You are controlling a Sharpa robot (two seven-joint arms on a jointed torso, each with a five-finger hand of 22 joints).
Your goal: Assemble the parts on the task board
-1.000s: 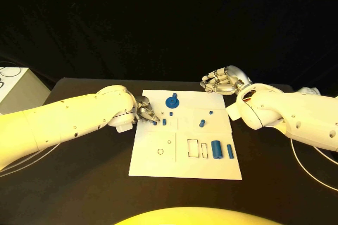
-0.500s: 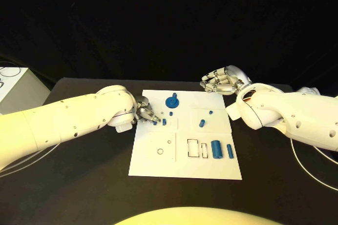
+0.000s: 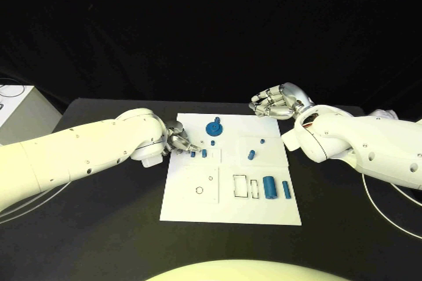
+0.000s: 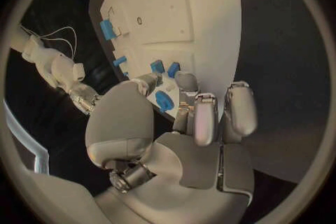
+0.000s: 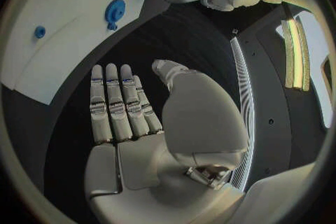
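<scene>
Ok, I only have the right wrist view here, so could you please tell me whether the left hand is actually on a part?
Observer: In the left wrist view, the left hand has its fingertips right beside a small blue part on the task board. I cannot tell whether it is gripped.
Operator: Thank you. Are there parts on the board's near side, which my view cuts off?
Observer: Yes. The head view shows a thick blue cylinder and a thinner cylinder lying side by side near the board's right edge.
Operator: And where is my right hand relative to the board?
Observer: In the head view, the right hand is off the board, beyond its far right corner, holding nothing.
</scene>
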